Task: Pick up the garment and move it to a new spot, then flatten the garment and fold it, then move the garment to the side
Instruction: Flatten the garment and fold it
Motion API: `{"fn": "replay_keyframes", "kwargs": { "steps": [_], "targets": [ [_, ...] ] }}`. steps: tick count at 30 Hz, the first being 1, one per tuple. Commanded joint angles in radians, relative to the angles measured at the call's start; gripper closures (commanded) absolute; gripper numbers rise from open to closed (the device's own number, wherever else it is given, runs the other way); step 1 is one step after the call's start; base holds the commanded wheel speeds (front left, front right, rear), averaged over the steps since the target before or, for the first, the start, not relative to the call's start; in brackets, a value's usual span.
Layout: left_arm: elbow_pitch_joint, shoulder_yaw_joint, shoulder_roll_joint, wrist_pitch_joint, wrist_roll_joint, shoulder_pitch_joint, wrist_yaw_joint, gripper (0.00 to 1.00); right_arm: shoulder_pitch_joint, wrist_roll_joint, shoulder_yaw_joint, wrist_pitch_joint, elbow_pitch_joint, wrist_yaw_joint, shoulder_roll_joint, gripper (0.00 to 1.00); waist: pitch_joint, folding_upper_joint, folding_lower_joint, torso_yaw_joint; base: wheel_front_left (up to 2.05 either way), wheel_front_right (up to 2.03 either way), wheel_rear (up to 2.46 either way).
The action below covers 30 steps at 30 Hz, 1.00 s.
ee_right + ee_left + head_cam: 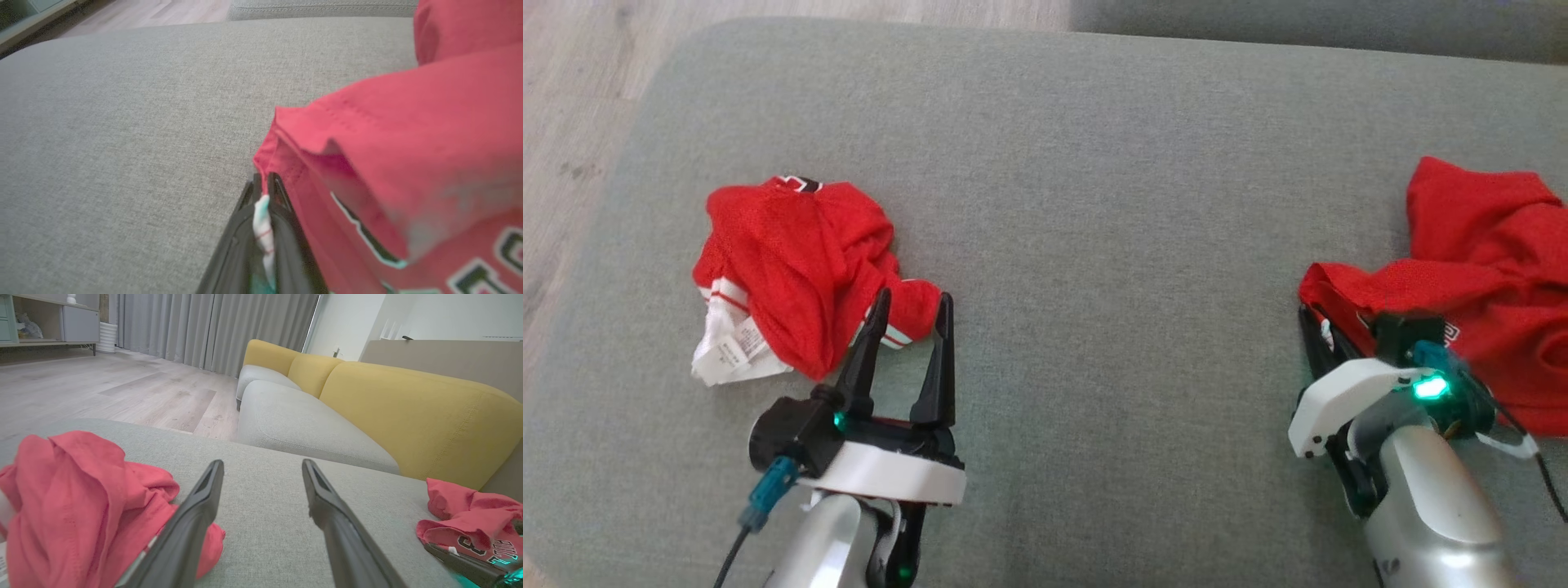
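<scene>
Far left, pale wood floor (572, 98). Next, a broad grey cushion (1094, 204). On its left part, crumpled in a heap: left garment (792, 269), red with white stripes, white label (731, 351) at the near edge. Right beside it, left gripper (913, 296), fingers (192, 522) spread wide, one against a red fold, bare cushion in the gap. Well apart, on the cushion's right part: right garment (1478, 253), red, bunched, lettered, running off the head view's right edge. At its near-left hem, right gripper (265, 181), pressed together, pinching red cloth and white trim.
</scene>
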Motion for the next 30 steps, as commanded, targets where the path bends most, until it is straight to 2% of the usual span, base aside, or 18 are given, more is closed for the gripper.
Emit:
{"fn": "replay_keyframes", "kwargs": {
  "steps": [1, 9, 16, 18, 20, 21, 25, 30],
  "targets": [
    [-0.025, 0.032, 0.002, -0.008, -0.002, -0.039, 0.001, 0.00, 0.011, 0.013, 0.027, -0.011, 0.013, -0.001, 0.007, 1.00, -0.009, 0.0000, 0.0000, -0.008, 0.00, 0.00, 0.00],
    [-0.013, 0.022, 0.002, -0.008, 0.003, -0.035, 0.001, 0.00, -0.051, 0.084, 0.019, -0.106, -0.053, -0.001, 0.007, 1.00, -0.051, 0.0000, 0.0000, -0.010, 0.00, 0.00, 0.00],
    [-0.011, 0.019, 0.002, -0.008, -0.010, -0.026, 0.002, 0.00, -0.200, 0.110, 0.061, -0.094, -0.140, -0.001, 0.007, 1.00, -0.079, 0.0000, 0.0000, 0.030, 0.00, 0.00, 0.00],
    [-0.012, 0.011, 0.002, -0.008, -0.018, -0.025, 0.005, 0.00, -0.257, 0.150, 0.096, -0.076, -0.148, -0.001, 0.007, 1.00, -0.087, 0.0000, 0.0000, 0.049, 0.00, 0.00, 0.00],
    [-0.012, 0.006, 0.002, -0.008, -0.023, -0.022, 0.010, 0.00, -0.322, 0.240, 0.132, -0.062, -0.157, -0.001, 0.007, 1.00, -0.095, 0.0000, 0.0000, 0.067, 0.00, 0.00, 0.00],
    [-0.012, 0.006, 0.002, -0.008, -0.023, -0.022, 0.010, 0.00, -0.322, 0.240, 0.132, -0.062, -0.157, -0.001, 0.007, 1.00, -0.095, 0.0000, 0.0000, 0.067, 0.00, 0.00, 0.00],
    [-0.008, 0.012, 0.002, -0.008, -0.023, -0.007, 0.017, 0.00, -0.464, 0.394, 0.194, -0.085, -0.175, -0.001, 0.007, 1.00, -0.110, 0.0000, 0.0000, 0.087, 0.00, 0.00, 0.00],
    [-0.013, 0.035, 0.002, -0.008, -0.016, 0.016, 0.022, 0.00, -0.570, 0.430, 0.142, -0.143, -0.143, -0.001, 0.007, 1.00, -0.122, 0.0000, 0.0000, 0.078, 0.00, 0.00, 0.00]
  ]
}}
